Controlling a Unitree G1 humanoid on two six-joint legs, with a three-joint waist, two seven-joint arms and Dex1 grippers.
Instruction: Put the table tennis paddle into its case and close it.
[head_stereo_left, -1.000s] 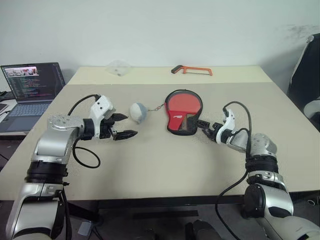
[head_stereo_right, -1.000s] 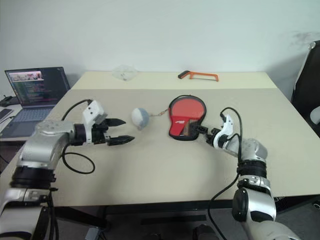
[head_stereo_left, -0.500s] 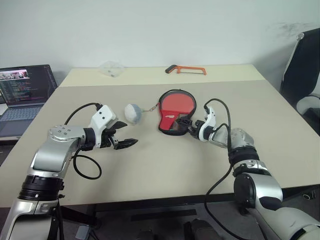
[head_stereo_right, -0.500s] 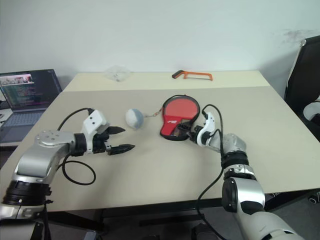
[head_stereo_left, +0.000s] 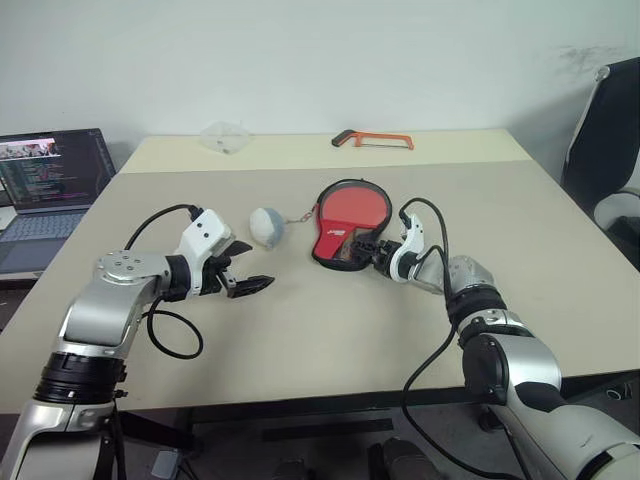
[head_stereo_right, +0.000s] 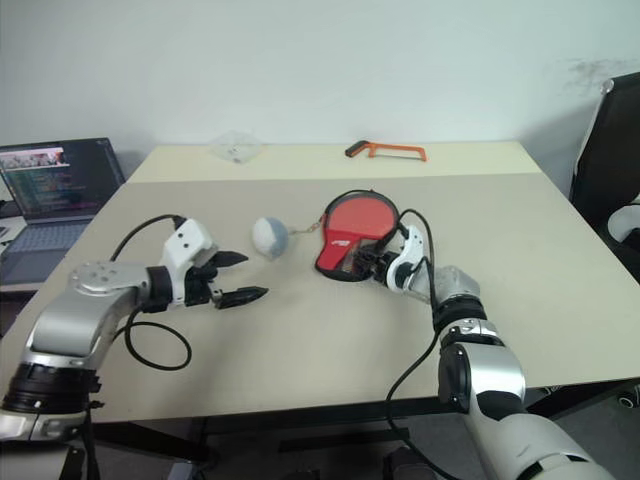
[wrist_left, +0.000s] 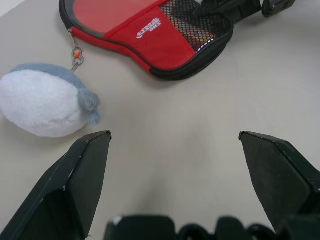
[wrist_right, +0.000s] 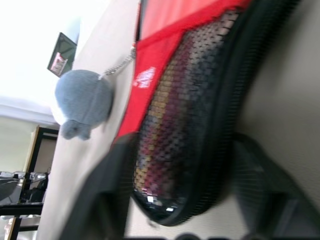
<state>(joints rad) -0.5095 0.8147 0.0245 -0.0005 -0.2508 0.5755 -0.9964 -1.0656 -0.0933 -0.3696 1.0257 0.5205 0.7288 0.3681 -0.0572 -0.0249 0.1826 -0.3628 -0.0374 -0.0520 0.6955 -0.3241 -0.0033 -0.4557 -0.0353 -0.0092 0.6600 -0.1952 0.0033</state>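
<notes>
The case (head_stereo_left: 345, 212) lies flat mid-table, red with a white logo, a mesh pocket and a black zipper edge. The paddle is not distinguishable from the case's red face; striped colour shows through the mesh (wrist_right: 190, 100). My right gripper (head_stereo_left: 368, 247) is at the case's narrow handle end, with a finger pressed on each side of it (wrist_right: 112, 175). My left gripper (head_stereo_left: 255, 265) hovers open over bare table to the left of the case, its fingers (wrist_left: 85, 165) spread wide with nothing between them.
A grey-white plush pouch (head_stereo_left: 266, 226) on a chain is clipped to the case's left edge. An orange hacksaw (head_stereo_left: 372, 139) and a clear plastic bag (head_stereo_left: 222, 135) lie at the far edge. A laptop (head_stereo_left: 50, 180) stands left, a chair (head_stereo_left: 605, 130) right.
The head camera shifted. My right gripper slid left onto the case's handle end and its fingers closed in around it. The left gripper moved slightly toward the table's front edge and stayed open.
</notes>
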